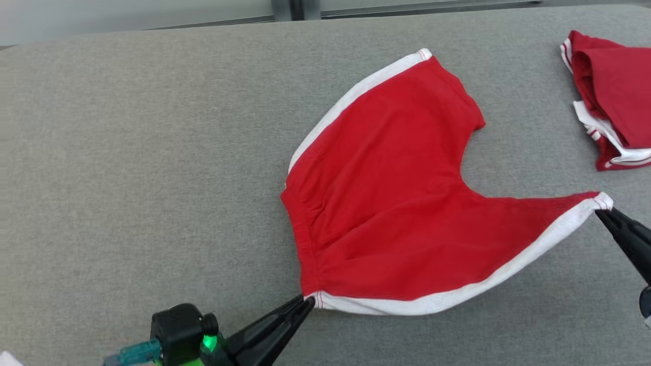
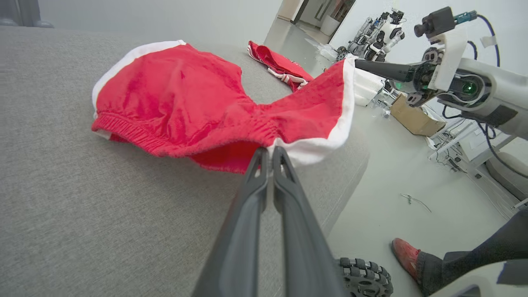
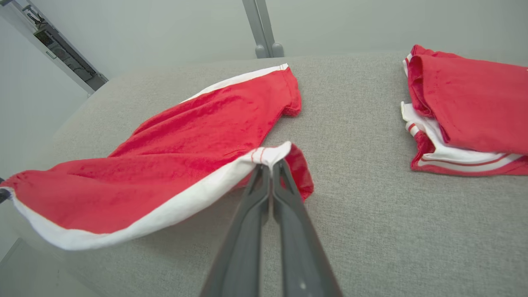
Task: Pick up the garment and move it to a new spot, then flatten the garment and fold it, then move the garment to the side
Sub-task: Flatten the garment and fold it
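My left gripper (image 1: 307,301) is pinched shut on the waistband corner of the red shorts (image 1: 386,203), and my right gripper (image 1: 600,213) is pinched shut on a white-trimmed leg corner, so the garment stretches between the two tips, its other leg lying on the grey pad (image 1: 127,178) beyond them. I judge this the flattening step, with folding and moving aside not yet done. The right arm is cut off at the frame edge, and the shorts' underside is hidden.
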You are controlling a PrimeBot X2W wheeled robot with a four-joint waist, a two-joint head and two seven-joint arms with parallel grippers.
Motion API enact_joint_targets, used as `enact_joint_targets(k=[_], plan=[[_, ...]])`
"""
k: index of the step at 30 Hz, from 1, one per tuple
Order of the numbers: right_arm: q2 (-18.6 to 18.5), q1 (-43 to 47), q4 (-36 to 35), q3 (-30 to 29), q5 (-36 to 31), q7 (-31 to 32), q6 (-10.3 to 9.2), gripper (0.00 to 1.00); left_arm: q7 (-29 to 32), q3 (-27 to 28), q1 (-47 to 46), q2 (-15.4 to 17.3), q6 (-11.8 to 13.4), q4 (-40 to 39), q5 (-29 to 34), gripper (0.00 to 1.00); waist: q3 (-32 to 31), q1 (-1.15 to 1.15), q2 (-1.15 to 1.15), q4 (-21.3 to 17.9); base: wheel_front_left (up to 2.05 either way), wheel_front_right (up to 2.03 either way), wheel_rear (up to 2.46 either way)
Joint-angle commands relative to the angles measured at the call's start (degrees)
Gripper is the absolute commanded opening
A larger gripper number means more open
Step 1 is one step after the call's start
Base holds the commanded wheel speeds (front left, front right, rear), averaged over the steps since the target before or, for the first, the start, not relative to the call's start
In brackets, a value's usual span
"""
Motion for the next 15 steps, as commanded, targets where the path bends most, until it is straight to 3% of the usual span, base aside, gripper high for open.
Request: enact_joint_targets(k=[1,8,15], plan=[[-0.33,-2.86,1.08,0.42,0.74,1.83,-0.08,0.0,-0.09,-0.99,-2.78,-0.71,0.11,0.57,-3.01,0.0,-0.13,0.0,0.0,2.13,0.0,0.0,0.0],[-1.75,-16.28,7.02,2.34,3.44,9.64,-0.07,0.0,1.21,-3.95,-13.58,-4.78,0.11,4.93,-19.89,0.0,3.22,0.0,0.0,6.17,0.0,0.0,0.0],[-2.81,-30.84,14.03,6.82,5.09,15.59,-0.07,0.0,4.31,-2.58,-21.14,-7.56,0.11,8.95,-34.94,0.0,7.66,0.0,0.0,8.55,0.0,0.0,0.0]])
